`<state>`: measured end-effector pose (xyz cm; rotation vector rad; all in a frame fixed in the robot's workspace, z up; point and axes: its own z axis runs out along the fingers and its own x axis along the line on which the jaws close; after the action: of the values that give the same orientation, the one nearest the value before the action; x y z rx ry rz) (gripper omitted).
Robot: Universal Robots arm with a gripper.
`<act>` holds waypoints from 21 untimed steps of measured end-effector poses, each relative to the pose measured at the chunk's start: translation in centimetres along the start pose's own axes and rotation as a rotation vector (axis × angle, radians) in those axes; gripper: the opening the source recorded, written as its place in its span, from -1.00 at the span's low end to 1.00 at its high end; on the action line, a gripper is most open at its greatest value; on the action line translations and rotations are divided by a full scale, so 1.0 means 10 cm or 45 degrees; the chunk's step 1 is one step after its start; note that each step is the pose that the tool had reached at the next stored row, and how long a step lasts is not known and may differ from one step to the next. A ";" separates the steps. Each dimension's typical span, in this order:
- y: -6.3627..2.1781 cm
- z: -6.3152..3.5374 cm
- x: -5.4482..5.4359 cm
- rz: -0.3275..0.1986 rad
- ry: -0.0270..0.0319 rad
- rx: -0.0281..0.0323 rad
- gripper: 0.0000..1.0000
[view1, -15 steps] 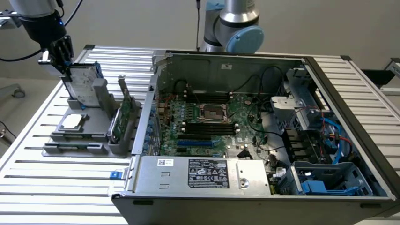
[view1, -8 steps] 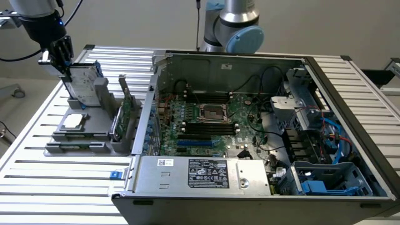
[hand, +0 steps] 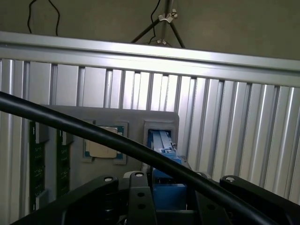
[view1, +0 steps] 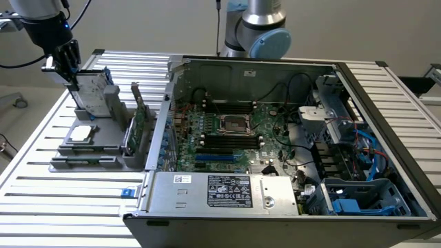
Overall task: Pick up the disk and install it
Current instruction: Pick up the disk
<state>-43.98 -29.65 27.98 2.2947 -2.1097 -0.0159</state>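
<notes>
At the far left of the exterior view, we saw the gripper (view1: 67, 70) at the top edge of the disk (view1: 94, 93). The disk stood up on its edge in a slot at the far end of the grey holder (view1: 76, 164). In the wrist view, the disk (hand: 161, 143) with its blue frame sat right under the gripper (hand: 168, 201), and a black cable (hand: 93, 133) ran across in front. We could not tell if the gripper squeezed the disk or was loose. A square chip (view1: 81, 133) lay flat on the holder, nearer than the disk. A green card (view1: 138, 121) stood on the holder's right side. Just right of that, the open computer case (view1: 248, 70) sat on the table (view1: 62, 206).
</notes>
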 end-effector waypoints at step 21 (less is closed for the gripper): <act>0.002 0.000 0.02 0.004 -0.0005 -0.0001 -0.34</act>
<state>-43.99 -29.83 27.98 2.2913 -2.1138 -0.0163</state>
